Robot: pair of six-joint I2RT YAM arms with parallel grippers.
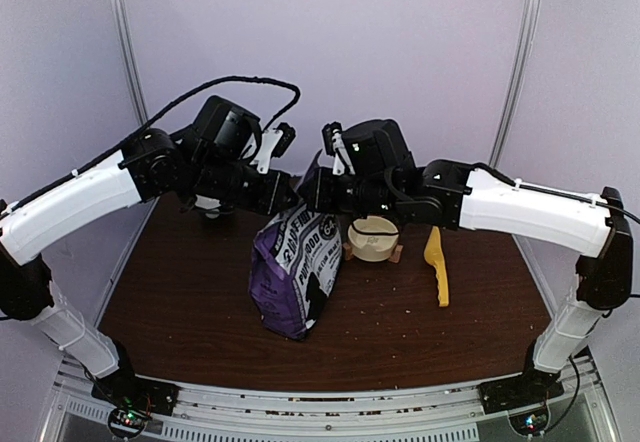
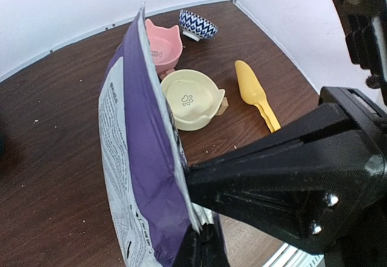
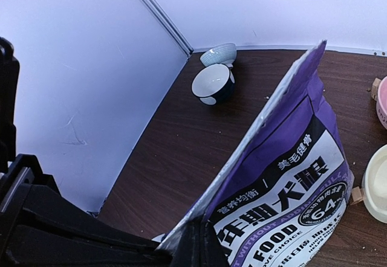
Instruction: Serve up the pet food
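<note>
The pet food is a purple bag [image 1: 296, 272] with a white label, standing upright mid-table; no kibble shows inside it. My left gripper [image 1: 287, 194] is shut on one end of the bag's top edge. In the left wrist view the gripper [image 2: 192, 214] pinches the top edge of the bag [image 2: 142, 158] between its black fingers. My right gripper [image 1: 313, 192] is shut on the other end of that edge. The right wrist view has this gripper [image 3: 195, 243] clamped on the corner of the bag [image 3: 296, 176] beside the printed label.
A cream bowl [image 1: 375, 239] stands just right of the bag, with a yellow scoop [image 1: 437, 265] lying further right. A pink bowl [image 2: 163, 46] and a blue patterned bowl [image 2: 198, 24] sit behind it. Two more bowls [image 3: 213, 83] stand in the far left corner. Crumbs dot the table [image 1: 190, 302].
</note>
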